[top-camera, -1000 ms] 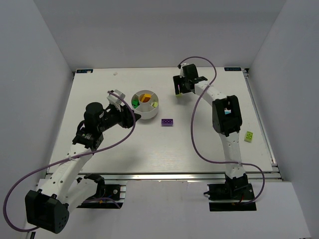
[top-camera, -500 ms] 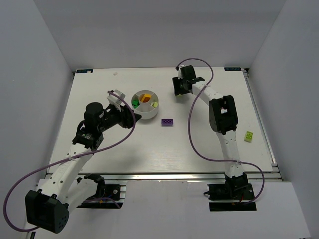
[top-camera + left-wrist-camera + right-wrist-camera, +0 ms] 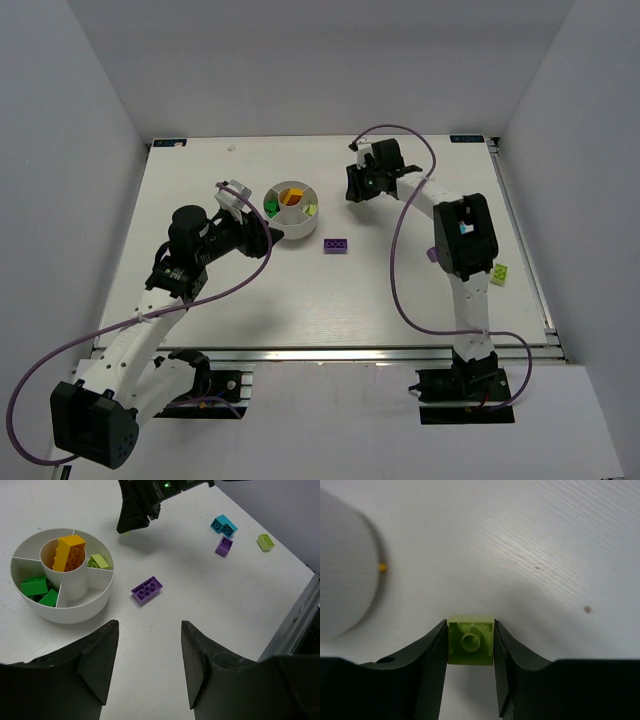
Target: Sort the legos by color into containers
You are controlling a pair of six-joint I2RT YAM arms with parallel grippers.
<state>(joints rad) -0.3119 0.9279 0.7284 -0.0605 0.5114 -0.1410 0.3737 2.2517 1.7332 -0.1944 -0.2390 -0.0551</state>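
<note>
The round white dish sits at mid-table and shows in the left wrist view. It holds a yellow-orange brick in the central well, a lime brick in one wedge and two green bricks in another. My right gripper hovers right of the dish, shut on a lime green brick held underside toward the camera. The dish wall is blurred at its left. My left gripper is open and empty, just in front of the dish. A purple brick lies on the table.
A cyan brick, a small purple brick and a lime brick lie on the right side of the table. The lime one shows beside the right arm. The table's right edge is close to them.
The right arm's elbow has swung to the right and its wrist has turned, the lime brick now gripped near the dish. The left arm has not moved.
</note>
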